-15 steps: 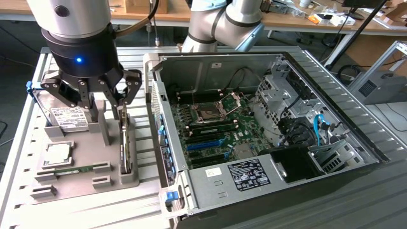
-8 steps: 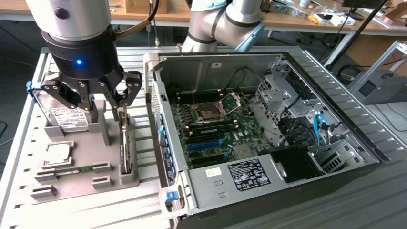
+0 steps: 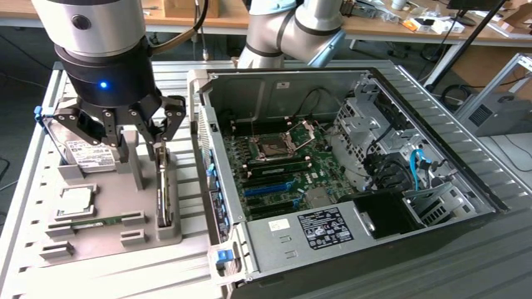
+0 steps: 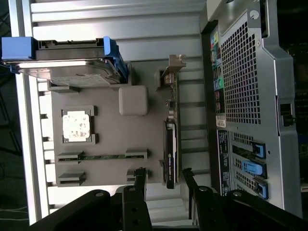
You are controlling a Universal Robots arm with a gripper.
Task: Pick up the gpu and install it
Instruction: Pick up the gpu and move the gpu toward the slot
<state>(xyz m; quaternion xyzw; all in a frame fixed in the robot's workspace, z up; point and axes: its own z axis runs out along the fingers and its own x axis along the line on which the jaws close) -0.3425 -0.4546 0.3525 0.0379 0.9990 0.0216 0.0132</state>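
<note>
The gpu [image 3: 164, 190] stands on edge in a slot of the grey holder [image 3: 108, 240], a thin dark card just outside the computer case's wall. In the wrist view the gpu [image 4: 170, 144] shows its silver bracket at one end and its dark other end lies between my fingertips [image 4: 140, 177]. My gripper [image 3: 129, 131] hovers above the holder, over the card's far end, open, with nothing in it. The open gripper [image 4: 163, 177] is still apart from the card.
The holder also carries a hard drive [image 3: 79, 151] in a blue caddy, a CPU [image 3: 75, 200], a RAM stick [image 3: 91, 222] and a grey block [image 3: 131, 159]. The open computer case [image 3: 349, 93] lies at the exterior view's right, its motherboard showing blue slots [image 3: 268, 185].
</note>
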